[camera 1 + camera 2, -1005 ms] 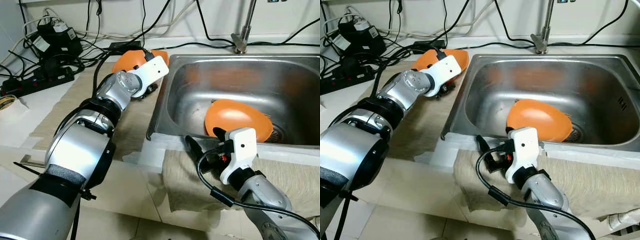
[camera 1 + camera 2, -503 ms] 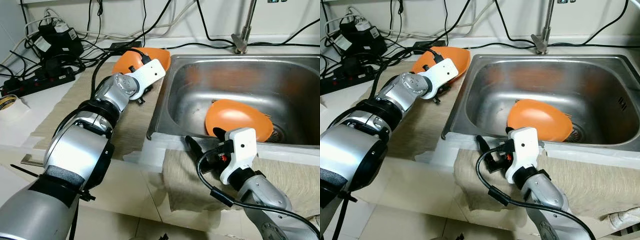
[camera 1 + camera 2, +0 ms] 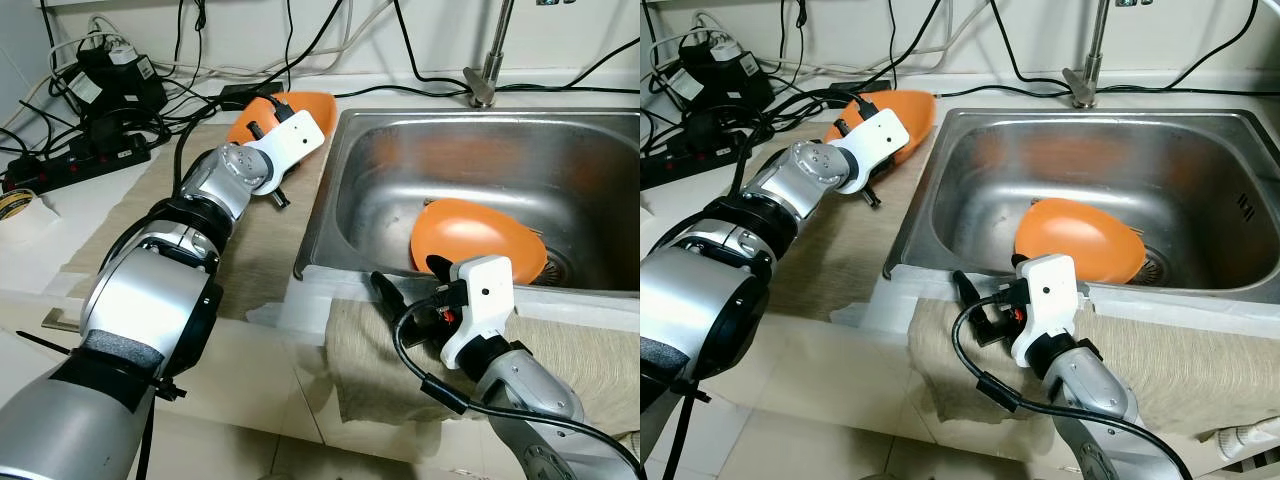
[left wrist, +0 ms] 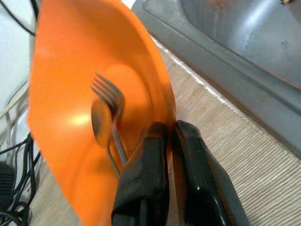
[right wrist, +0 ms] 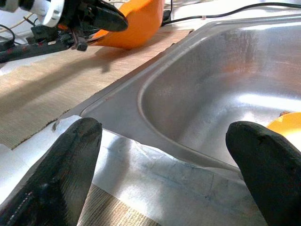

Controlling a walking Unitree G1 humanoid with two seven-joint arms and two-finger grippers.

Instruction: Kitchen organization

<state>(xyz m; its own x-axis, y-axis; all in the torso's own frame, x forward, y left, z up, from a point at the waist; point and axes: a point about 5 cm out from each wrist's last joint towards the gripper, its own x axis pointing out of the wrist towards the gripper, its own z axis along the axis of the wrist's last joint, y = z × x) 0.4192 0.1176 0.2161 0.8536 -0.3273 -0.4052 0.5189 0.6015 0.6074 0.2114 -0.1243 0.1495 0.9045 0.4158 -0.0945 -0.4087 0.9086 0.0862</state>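
Observation:
An orange bowl [image 3: 303, 102] sits tilted on the beige mat [image 3: 255, 245] left of the sink, at the counter's back. My left gripper [image 4: 170, 129] is shut on its near rim. Inside the bowl lie a fork [image 4: 106, 92] and a spoon [image 4: 99, 123]. A second orange bowl [image 3: 470, 232] rests on the floor of the steel sink [image 3: 570, 150]. My right gripper [image 3: 410, 282] hangs open over the sink's front edge, nothing between its fingers [image 5: 63, 174].
A faucet [image 3: 487, 60] stands behind the sink. Black cables, a power strip [image 3: 70, 165] and adapters crowd the counter's back left. A tape roll [image 3: 12, 203] lies at the far left. A grey cloth [image 3: 370, 350] drapes over the front edge under my right arm.
My left gripper has drawn a little left and back with the bowl's rim, tipping the bowl more upright. The right arm and the bowl in the sink have stayed put.

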